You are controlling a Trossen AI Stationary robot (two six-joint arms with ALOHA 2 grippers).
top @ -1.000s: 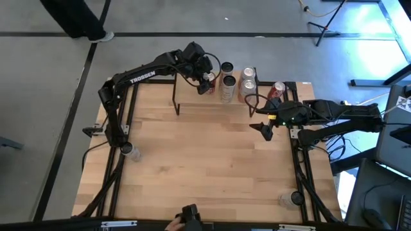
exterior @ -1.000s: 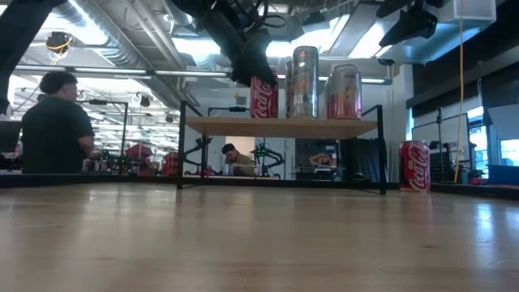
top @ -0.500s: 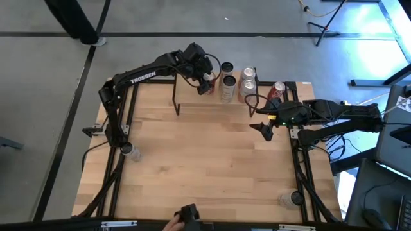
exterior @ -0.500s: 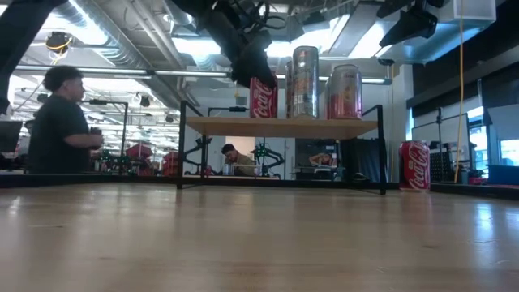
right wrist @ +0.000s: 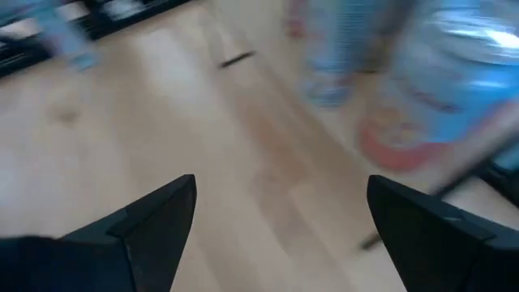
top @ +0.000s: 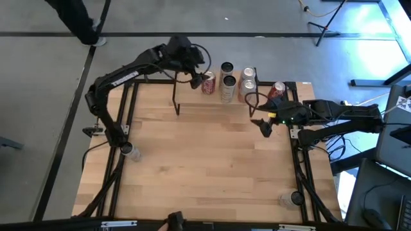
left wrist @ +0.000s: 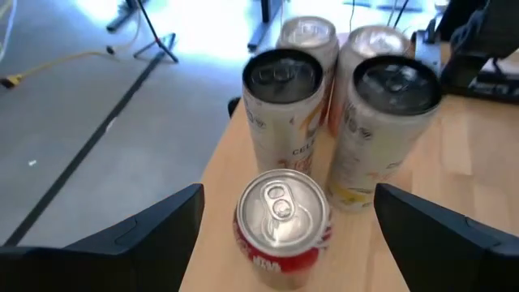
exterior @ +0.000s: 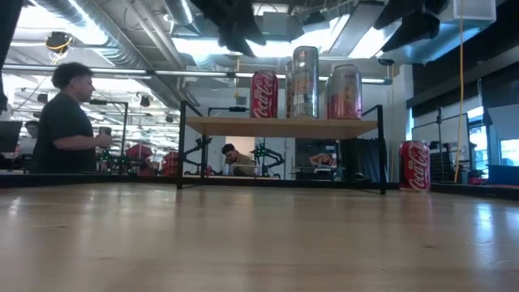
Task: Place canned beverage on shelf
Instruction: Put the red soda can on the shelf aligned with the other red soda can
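Note:
A red cola can (top: 208, 82) stands upright on its base at the left end of the small wooden shelf (exterior: 280, 126), also in the left wrist view (left wrist: 282, 223). Beside it on the shelf stand several pale cans (top: 227, 86). My left gripper (top: 192, 64) is open and empty, above and to the left of the red can; its fingers stand apart on either side of it in the wrist view (left wrist: 288, 199). A second red can (top: 277, 90) stands on the table right of the shelf. My right gripper (top: 264, 128) is open and empty over the table near the shelf's right front leg.
The shelf's black legs (top: 176, 102) stand at the table's far edge. A person (exterior: 65, 122) stands in the room behind the table. Bare tabletop (top: 205, 167) lies in front of the shelf.
My left gripper has let go of the red can, risen and drawn back toward the table's far left. The can stays upright on the shelf where it was set.

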